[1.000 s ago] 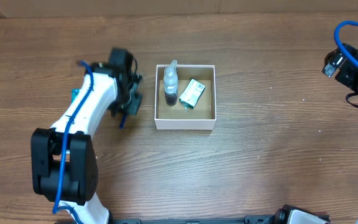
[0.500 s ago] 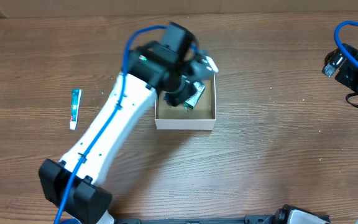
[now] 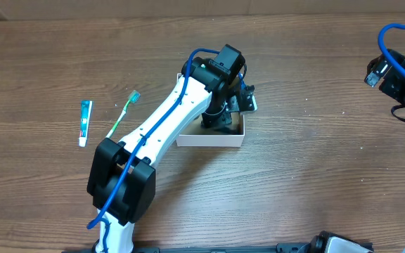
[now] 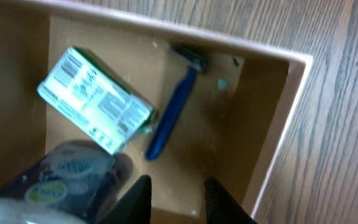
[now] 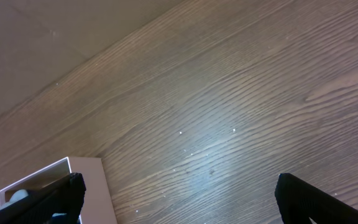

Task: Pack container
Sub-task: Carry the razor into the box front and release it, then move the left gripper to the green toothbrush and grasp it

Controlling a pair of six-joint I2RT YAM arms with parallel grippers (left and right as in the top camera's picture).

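Blue razor (image 4: 173,112) lies inside container (image 3: 209,141); left end effector (image 4: 178,199) hovers above, parted, empty; right end effector (image 5: 179,190) wide. Placing seems done; next likely fetch toothbrush (image 3: 123,112) from counter (image 3: 315,176).

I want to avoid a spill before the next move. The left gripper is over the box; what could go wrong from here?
1. The open left gripper hangs close to the bottle in the container; a sideways pull-out might knock it.
2. The razor lies diagonally beside the carton, leaving little bare floor for the toothbrush and toothpaste tube on the table.
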